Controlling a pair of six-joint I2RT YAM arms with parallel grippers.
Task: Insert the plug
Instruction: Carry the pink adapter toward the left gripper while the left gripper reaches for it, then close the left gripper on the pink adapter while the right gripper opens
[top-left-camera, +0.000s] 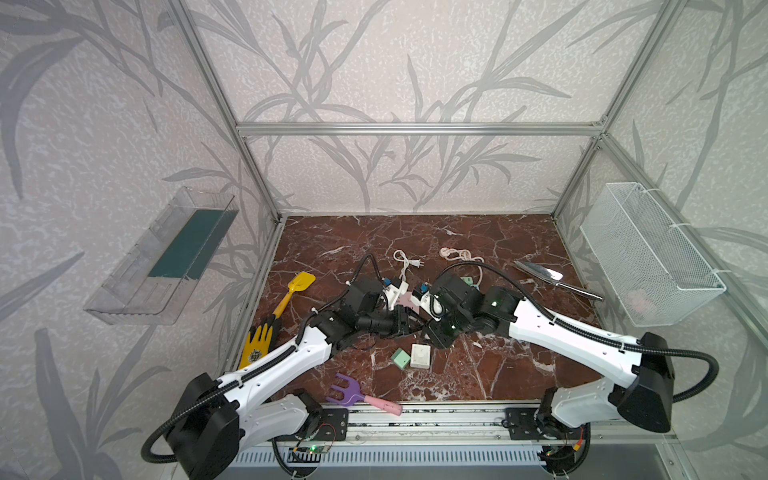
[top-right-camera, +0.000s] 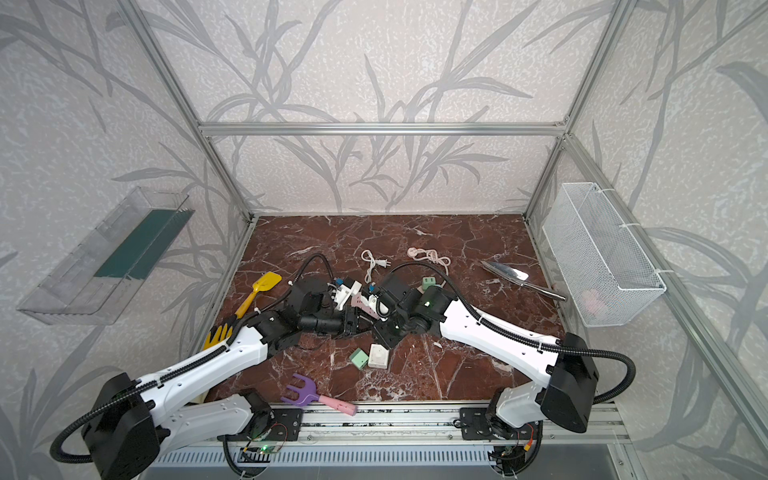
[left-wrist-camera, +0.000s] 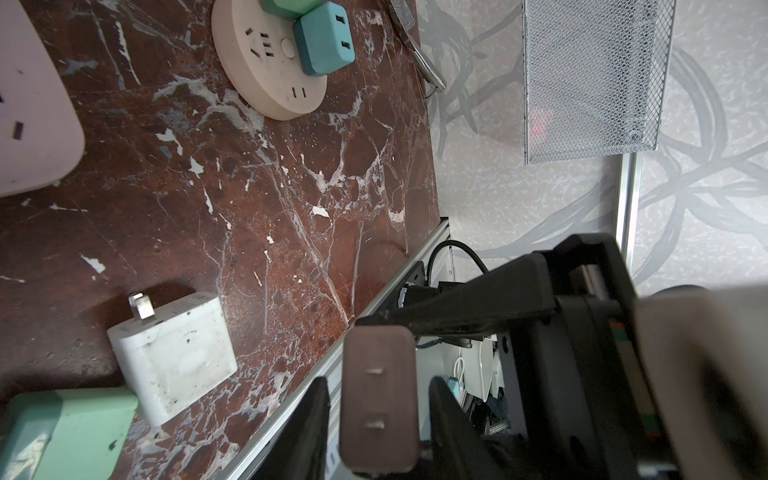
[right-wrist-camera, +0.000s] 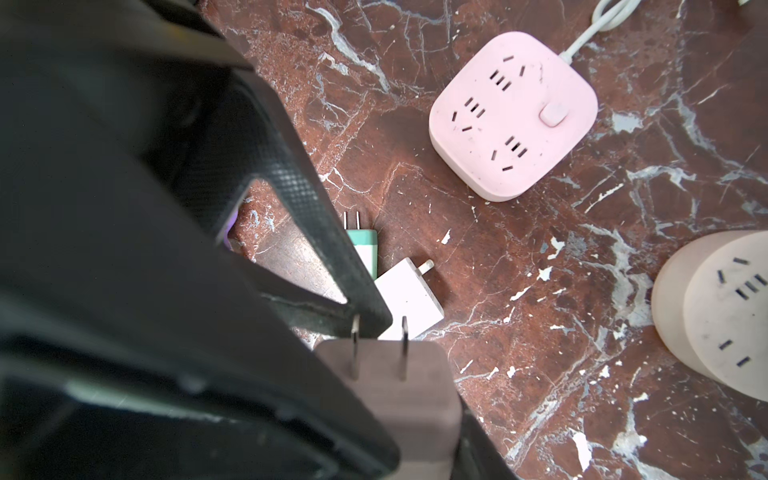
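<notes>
In both top views my arms meet just beside the pink power strip. Left wrist: my left gripper straddles the mauve plug, slim gaps either side, not gripping. Right wrist: my right gripper clamps the plug

Mauve rounded plastic plug between jaws of left claw is looking matt, smooth; prongs are showing bare metal. Red-brown marble-look tabletop beyond claw is shining glossy. White square plastic adapter beside claw is showing scuffs.
</notes>
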